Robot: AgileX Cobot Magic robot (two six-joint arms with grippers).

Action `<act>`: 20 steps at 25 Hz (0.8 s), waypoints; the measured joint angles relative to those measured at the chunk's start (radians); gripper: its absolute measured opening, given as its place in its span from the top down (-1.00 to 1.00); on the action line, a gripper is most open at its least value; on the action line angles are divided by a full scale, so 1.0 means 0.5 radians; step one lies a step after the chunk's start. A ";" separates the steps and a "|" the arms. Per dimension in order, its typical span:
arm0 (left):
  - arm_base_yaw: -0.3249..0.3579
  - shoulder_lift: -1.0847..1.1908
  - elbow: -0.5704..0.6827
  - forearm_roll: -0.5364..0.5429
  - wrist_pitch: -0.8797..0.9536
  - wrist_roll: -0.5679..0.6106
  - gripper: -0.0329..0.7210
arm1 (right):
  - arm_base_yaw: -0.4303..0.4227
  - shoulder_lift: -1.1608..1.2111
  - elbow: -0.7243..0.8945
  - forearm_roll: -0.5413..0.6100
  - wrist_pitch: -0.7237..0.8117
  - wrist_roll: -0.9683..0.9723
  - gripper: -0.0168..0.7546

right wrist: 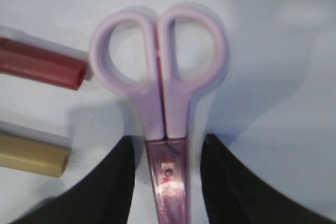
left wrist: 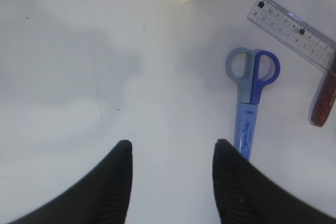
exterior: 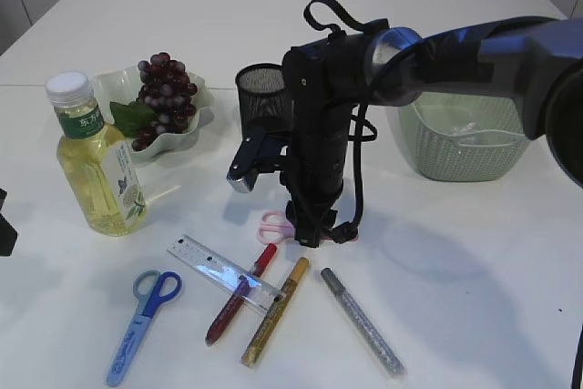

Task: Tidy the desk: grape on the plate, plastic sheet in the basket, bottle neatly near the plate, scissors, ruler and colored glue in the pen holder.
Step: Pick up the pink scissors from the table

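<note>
Pink scissors lie on the table, and their sheathed blade runs between the jaws of my open right gripper, with a gap on each side. In the exterior view this gripper points straight down at the pink scissors. My left gripper is open over bare table, with blue scissors just to its right. The clear ruler and the red, gold and silver glue pens lie in front. Grapes rest on the plate, and the bottle stands beside it.
The black mesh pen holder stands behind the right arm. A green basket sits at the right with something pale inside. The blue scissors lie near the front left edge.
</note>
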 joint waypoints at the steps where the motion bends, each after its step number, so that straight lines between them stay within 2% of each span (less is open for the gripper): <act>1: 0.000 0.000 0.000 0.000 0.000 0.000 -0.05 | 0.000 0.005 -0.004 0.000 0.004 0.000 0.07; 9: 0.000 0.000 0.000 0.000 -0.003 0.000 -0.05 | 0.003 0.004 -0.003 0.013 0.011 0.009 0.41; 20: 0.000 0.000 0.000 0.000 -0.003 0.000 -0.05 | 0.003 0.004 -0.008 0.013 0.011 0.013 0.47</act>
